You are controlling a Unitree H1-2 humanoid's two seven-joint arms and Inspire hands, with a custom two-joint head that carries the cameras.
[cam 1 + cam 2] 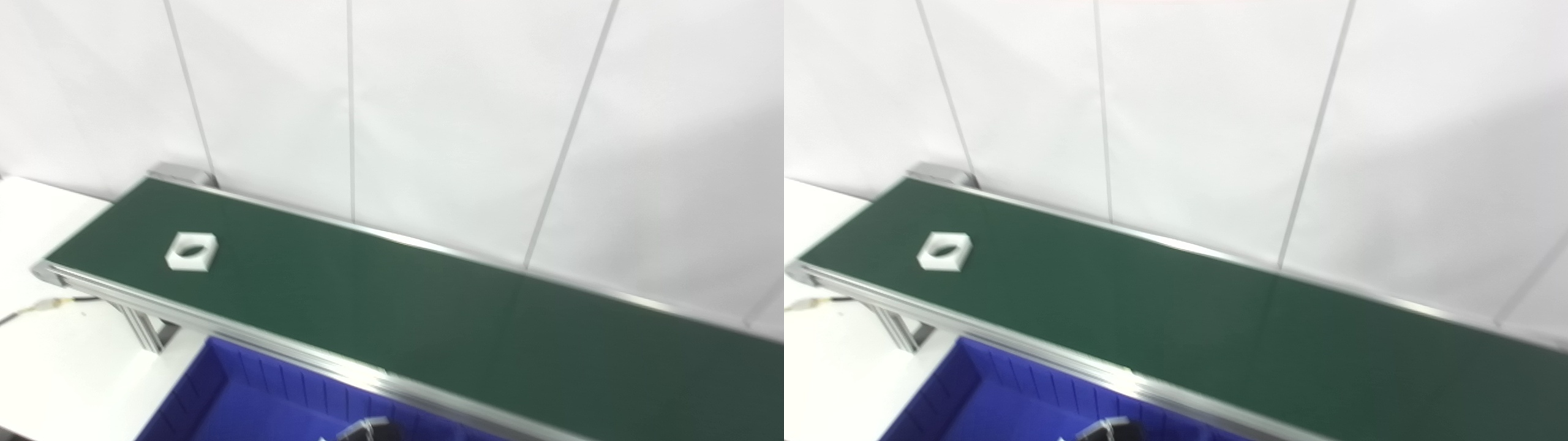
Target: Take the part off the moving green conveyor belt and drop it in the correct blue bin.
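A white square part with a round hole [192, 251] lies flat on the green conveyor belt [429, 312], near the belt's left end; it also shows in the right eye view [945, 251]. A blue bin [245, 404] stands below the belt's near rail at the bottom of the picture. A small dark tip of a hand [367, 430] pokes in at the bottom edge over the bin, far from the part. It seems to be my left hand; too little shows to tell its state. My right hand is out of view.
The belt runs from upper left to lower right along a white panelled wall [465, 110]. A white table [55, 355] lies left of the bin, with a thin cable [43, 304] on it. Aluminium legs [144, 327] hold up the belt's left end.
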